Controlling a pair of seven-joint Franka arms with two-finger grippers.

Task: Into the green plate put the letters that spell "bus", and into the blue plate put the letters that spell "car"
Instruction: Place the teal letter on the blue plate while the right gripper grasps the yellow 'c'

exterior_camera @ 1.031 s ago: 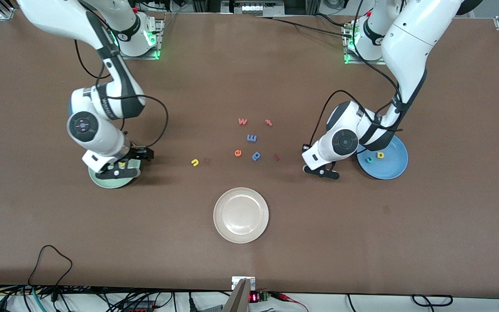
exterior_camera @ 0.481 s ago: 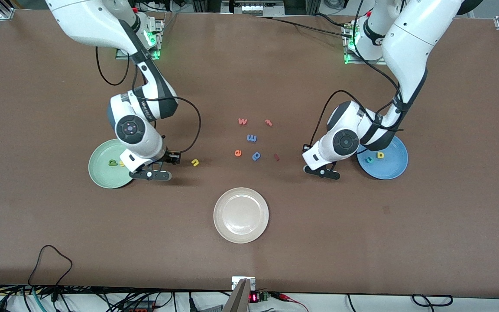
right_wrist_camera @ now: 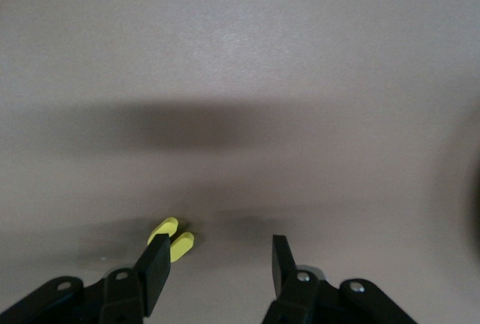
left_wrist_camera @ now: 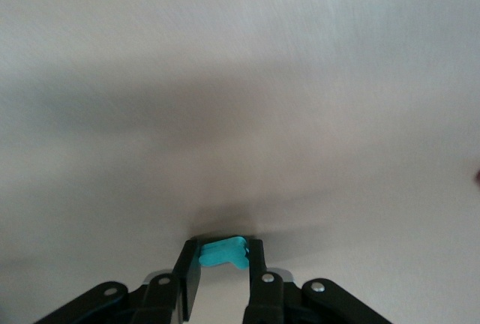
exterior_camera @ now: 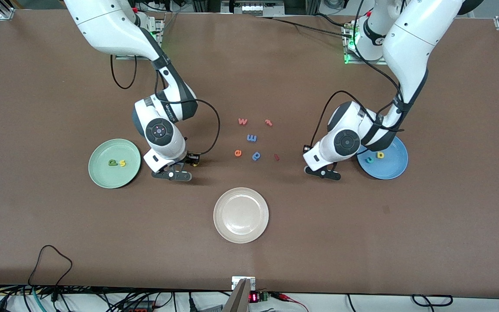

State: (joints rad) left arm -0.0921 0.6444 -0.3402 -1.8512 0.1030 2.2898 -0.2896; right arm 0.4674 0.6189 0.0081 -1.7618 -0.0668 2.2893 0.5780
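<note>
Front view: brown desk (exterior_camera: 59, 225), listed from the right arm's end to the left arm's end, each placed against the cream plate (exterior_camera: 241, 215).
Green plate (exterior_camera: 98, 173): farther from the camera than the cream plate, toward the right arm's end; it holds the dark green b (exterior_camera: 112, 163) and the yellow s (exterior_camera: 122, 163), side by side.
Right gripper (right_wrist_camera: 217, 260): low over the desk between the green plate and the loose letters; fingers apart, one beside the yellow u (right_wrist_camera: 172, 239), not clamped on it.
Loose letters: w (exterior_camera: 242, 121), m (exterior_camera: 251, 138), e (exterior_camera: 238, 153), blue p (exterior_camera: 256, 155) and red-orange t (exterior_camera: 268, 122), farther from the camera than the cream plate.
Left gripper (left_wrist_camera: 223, 264): beside the blue plate, fingers pinched on the teal r (left_wrist_camera: 225, 252).
Blue plate (exterior_camera: 392, 171): toward the left arm's end; it holds the teal c (exterior_camera: 369, 160) and the yellow a (exterior_camera: 380, 154).
</note>
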